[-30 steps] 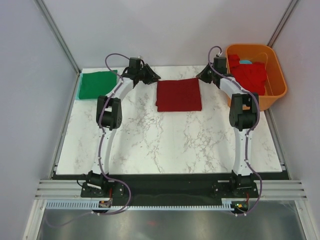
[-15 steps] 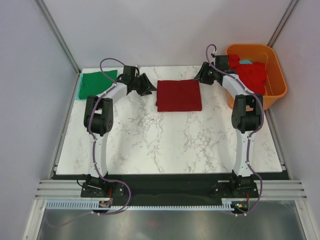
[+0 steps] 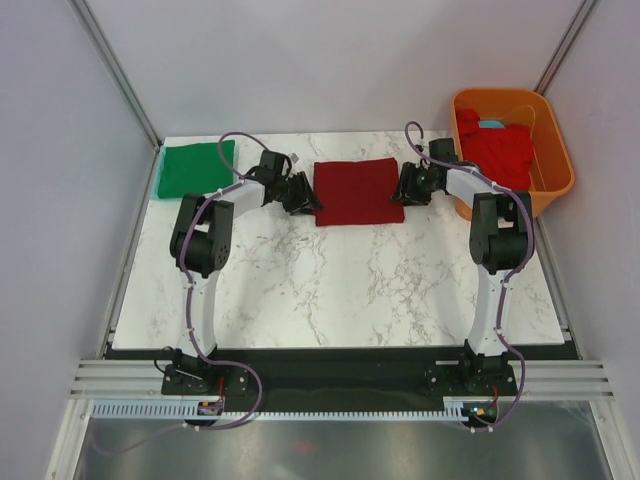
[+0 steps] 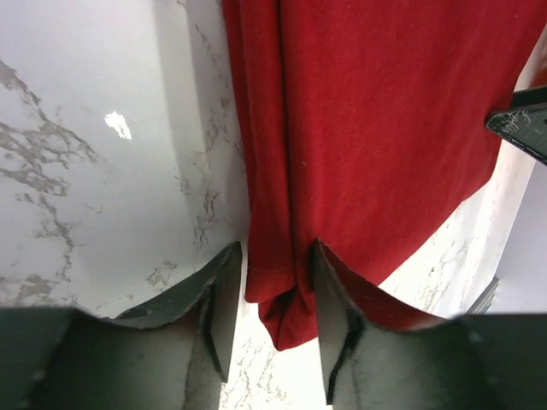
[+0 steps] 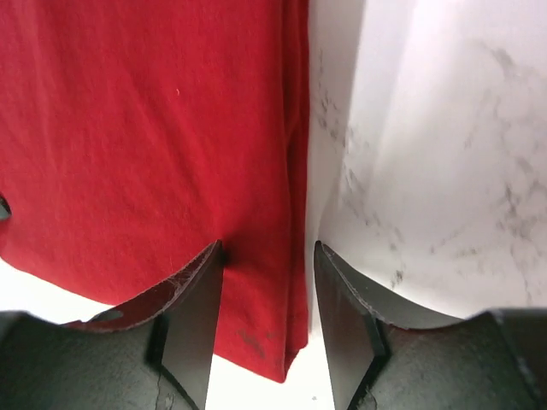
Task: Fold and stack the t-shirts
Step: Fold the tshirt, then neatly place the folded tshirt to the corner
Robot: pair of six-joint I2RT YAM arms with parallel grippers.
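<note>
Maroon t-shirt (image 3: 358,190), folded into a rectangle, lies at twelve o'clock on the marble table (image 3: 330,290). My left gripper (image 4: 273,252) straddles its nine o'clock edge, jaws parted with the fold between them. My right gripper (image 5: 269,252) does likewise at three o'clock. I see a folded green t-shirt (image 3: 195,168) at ten o'clock, and a red t-shirt (image 3: 500,150) in the orange tub (image 3: 548,198) at two.

Lower half of the desk (image 3: 330,290) lies bare; the orange tub (image 3: 560,175) blocks the upper right, green t-shirt (image 3: 193,168) upper left.
</note>
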